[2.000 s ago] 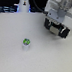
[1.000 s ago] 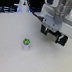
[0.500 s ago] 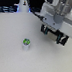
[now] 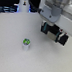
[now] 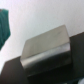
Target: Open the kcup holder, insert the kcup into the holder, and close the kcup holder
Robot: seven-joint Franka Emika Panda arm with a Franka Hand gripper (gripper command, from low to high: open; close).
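The gripper (image 4: 53, 35) hangs in the upper right of the exterior view, below the arm's pale wrist housing (image 4: 57, 10), its dark fingers pointing down toward the white table (image 4: 11, 56). From this blurred frame I cannot tell whether the fingers are spread or pressed together, and nothing shows between them, so it appears to carry nothing; whether the tips touch anything is also unclear. The kcup (image 4: 26, 44), a small pale cup with a green top, stands upright on the table a little left of the frame's centre, so it lies down and to the left of the gripper in the picture, near but clearly apart from it, with bare table between. Its long axis runs vertically, which would suit a grasp from above across its sides. The wrist view is filled by a grey, flat-topped block (image 5: 47, 47) with a dark body (image 5: 30, 72) under and behind it; this is probably part of the kcup holder seen close up, though the blur prevents saying which face it is or whether a drawer stands open. A teal patch (image 5: 5, 25) sits at that picture's edge, unidentifiable. Judging by this, the opening step seems to be in hand, with the cup not yet picked up.
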